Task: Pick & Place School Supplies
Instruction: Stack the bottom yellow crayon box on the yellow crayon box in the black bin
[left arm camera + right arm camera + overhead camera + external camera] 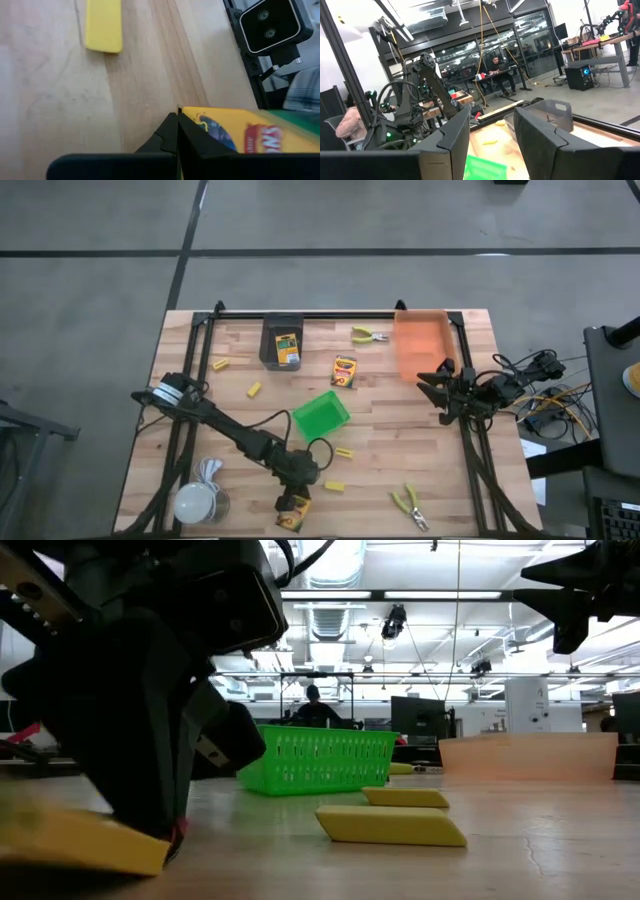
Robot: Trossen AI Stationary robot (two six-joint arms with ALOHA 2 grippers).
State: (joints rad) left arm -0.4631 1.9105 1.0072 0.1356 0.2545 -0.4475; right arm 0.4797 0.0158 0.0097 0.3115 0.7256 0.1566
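High view – left pincer (293, 502) down at worktop (450, 470) front edge, fingers closed tight beside crayon box (294, 513) tilted up at one end, touching it, not gripping, right pincer (437, 385) raised nr orange bin (421, 345) – part open, holding nothing.

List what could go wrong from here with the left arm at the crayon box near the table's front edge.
1. The left pincer is shut beside the crayon box, fingers together next to it rather than around it, so lifting would likely leave the box behind or shove it.
2. The box lies close to the table's front edge; a push could send it off.
3. A yellow block lies nearby and could get knocked if the arm sweeps sideways.
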